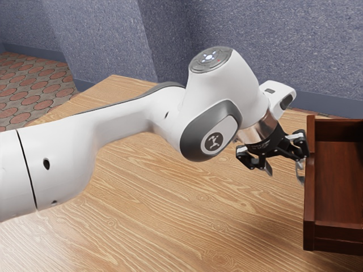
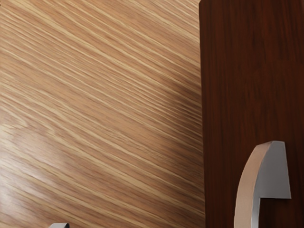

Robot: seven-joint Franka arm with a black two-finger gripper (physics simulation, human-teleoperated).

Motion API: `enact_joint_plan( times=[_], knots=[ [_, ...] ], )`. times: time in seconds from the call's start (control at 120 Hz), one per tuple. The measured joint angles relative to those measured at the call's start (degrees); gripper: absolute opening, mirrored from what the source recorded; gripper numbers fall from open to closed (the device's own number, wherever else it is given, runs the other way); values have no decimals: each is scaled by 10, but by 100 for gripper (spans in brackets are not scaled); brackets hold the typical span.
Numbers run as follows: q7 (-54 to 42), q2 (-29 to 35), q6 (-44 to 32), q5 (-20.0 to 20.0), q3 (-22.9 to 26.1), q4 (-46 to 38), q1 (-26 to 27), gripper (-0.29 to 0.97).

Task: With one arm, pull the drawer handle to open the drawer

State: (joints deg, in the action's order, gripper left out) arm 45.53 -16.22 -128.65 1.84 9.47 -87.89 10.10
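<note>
A dark brown wooden drawer [image 1: 334, 187] stands at the exterior view's right edge, its hollow inside visible from above. Its front panel [image 1: 309, 187] faces the arm, and a curved silver handle [image 2: 262, 183] is mounted on that panel [image 2: 251, 85]. My black gripper [image 1: 283, 169] reaches to the panel at handle height. Its fingers stand apart: one fingertip [image 1: 266, 168] hangs over the table, the other [image 1: 301, 170] lies right against the panel by the handle. Nothing is clamped between them.
The light wooden table [image 1: 170, 215] stretches from the arm's base to the drawer. Grey-blue walls [image 1: 317, 39] rise behind it, and a patterned red floor [image 1: 28, 85] lies beyond the far left edge.
</note>
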Motion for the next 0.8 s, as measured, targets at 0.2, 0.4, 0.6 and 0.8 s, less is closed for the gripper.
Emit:
enact_joint_plan(
  times=[0.2, 0.4, 0.6, 0.8],
  knots=[
    [1, 1, 0, -2, 0, -2, -1, 42],
    [3, 15, 0, -2, -1, -18, -6, 42],
    [5, 23, -3, -2, -2, -33, -11, 42],
    [8, 32, -7, 1, -1, -43, -14, 42]
  ],
)
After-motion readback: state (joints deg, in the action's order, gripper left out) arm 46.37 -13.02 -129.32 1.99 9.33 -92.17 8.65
